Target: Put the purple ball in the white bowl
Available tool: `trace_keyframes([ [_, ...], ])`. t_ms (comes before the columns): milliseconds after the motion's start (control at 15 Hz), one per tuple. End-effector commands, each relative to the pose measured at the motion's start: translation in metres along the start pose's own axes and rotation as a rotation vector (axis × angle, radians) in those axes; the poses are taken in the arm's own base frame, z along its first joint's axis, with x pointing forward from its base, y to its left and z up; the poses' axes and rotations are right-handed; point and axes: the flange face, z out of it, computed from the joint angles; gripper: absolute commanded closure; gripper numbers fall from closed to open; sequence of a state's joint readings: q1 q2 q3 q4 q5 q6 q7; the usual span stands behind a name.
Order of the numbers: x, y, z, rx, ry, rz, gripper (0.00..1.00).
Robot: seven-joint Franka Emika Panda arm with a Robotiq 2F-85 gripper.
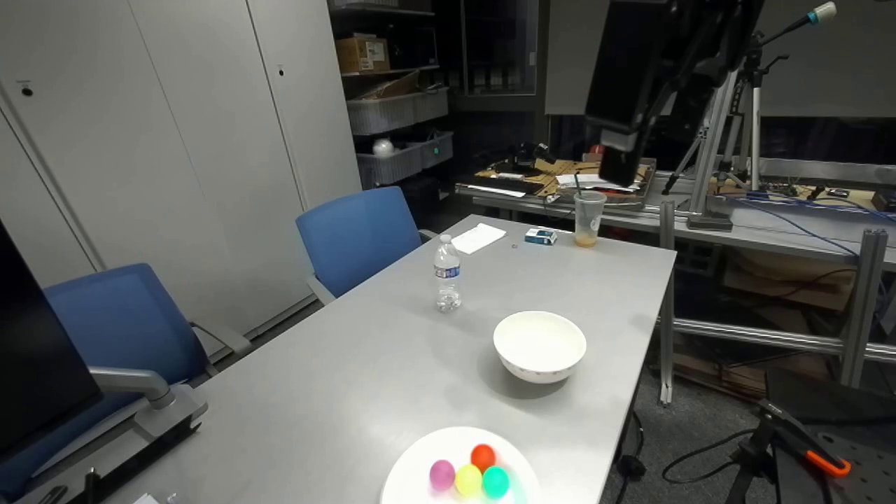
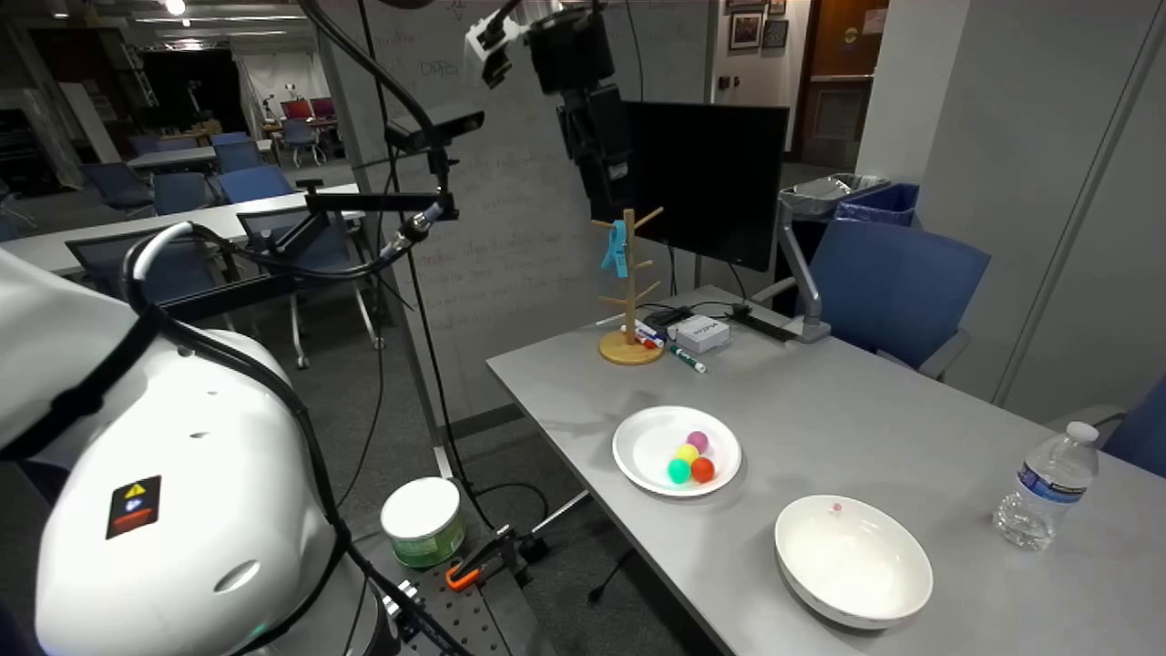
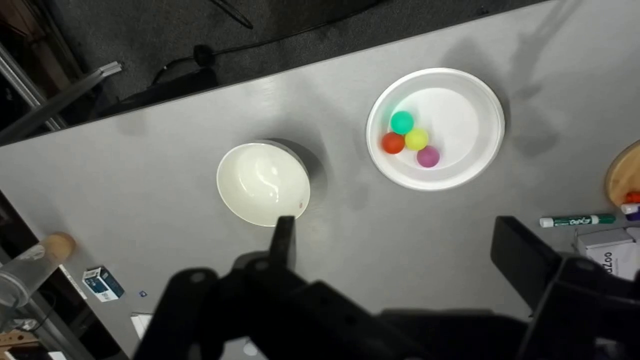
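Note:
The purple ball (image 3: 428,156) lies on the white plate (image 3: 460,117), touching a yellow ball (image 3: 416,139), with a red-orange ball (image 3: 393,143) and a green ball (image 3: 402,122) beside it. It also shows in both exterior views (image 1: 442,474) (image 2: 698,442). The white bowl (image 3: 262,182) stands upright and empty on the table, apart from the plate; it also shows in both exterior views (image 1: 539,341) (image 2: 852,560). My gripper (image 3: 394,230) is open and empty in the wrist view, its fingers wide apart. In both exterior views the gripper (image 1: 619,164) (image 2: 608,187) is high above the table.
A plastic bottle (image 1: 447,276) stands near the bowl. A clear cup (image 1: 589,218) and a small box (image 1: 540,236) sit at one table end. A wooden stand (image 2: 629,301), markers (image 3: 577,220), a white box (image 2: 700,333) and a monitor (image 2: 720,182) are at the opposite end.

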State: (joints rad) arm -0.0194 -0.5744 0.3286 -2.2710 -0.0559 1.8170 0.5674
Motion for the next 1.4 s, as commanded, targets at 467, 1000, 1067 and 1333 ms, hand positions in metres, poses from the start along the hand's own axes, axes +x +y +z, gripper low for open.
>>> trace_keyframes([
  [467,0.025,-0.027,0.012,0.045,-0.032,-0.024,0.00],
  [1000,0.034,-0.032,0.028,0.061,-0.050,-0.051,0.00],
  [1067,0.035,-0.034,0.035,0.079,-0.057,-0.070,0.00],
  [1333,0.046,-0.039,0.074,0.260,-0.053,-0.136,0.00],
])
